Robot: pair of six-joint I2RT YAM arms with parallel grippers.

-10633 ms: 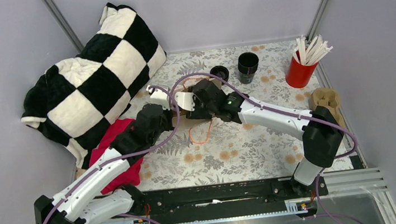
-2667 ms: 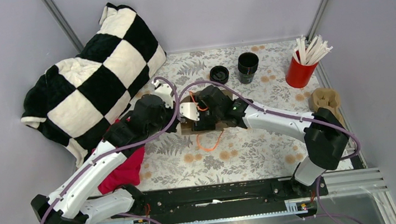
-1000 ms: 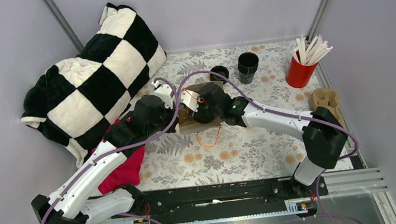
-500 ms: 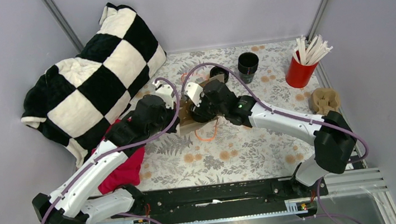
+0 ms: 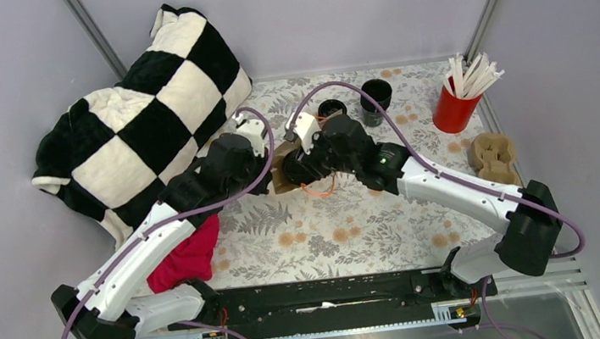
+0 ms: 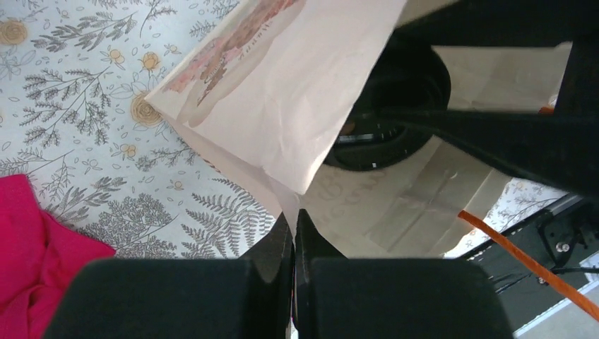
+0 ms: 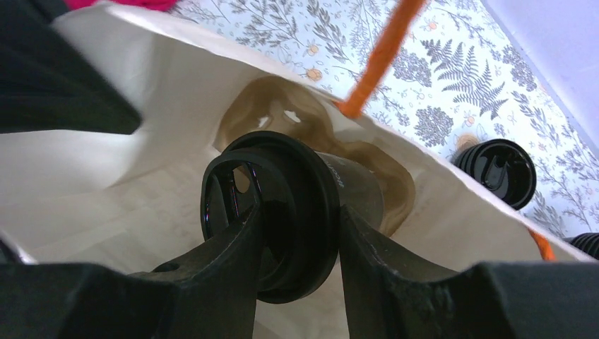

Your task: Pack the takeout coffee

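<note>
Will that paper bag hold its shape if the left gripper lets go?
Probably not. The paper bag looks thin and creased, its edge pinched by the left gripper, so it would likely sag shut. It seems light, too: the cup held by the right gripper could shove it sideways.

L gripper (image 6: 293,222) pinched shut, R gripper (image 7: 298,229) clamped half-wide, arms stretched fwd.

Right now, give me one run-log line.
stage: packing | left gripper: pinching paper bag rim | right gripper: holding lidded cup inside bag | cup: not released
</note>
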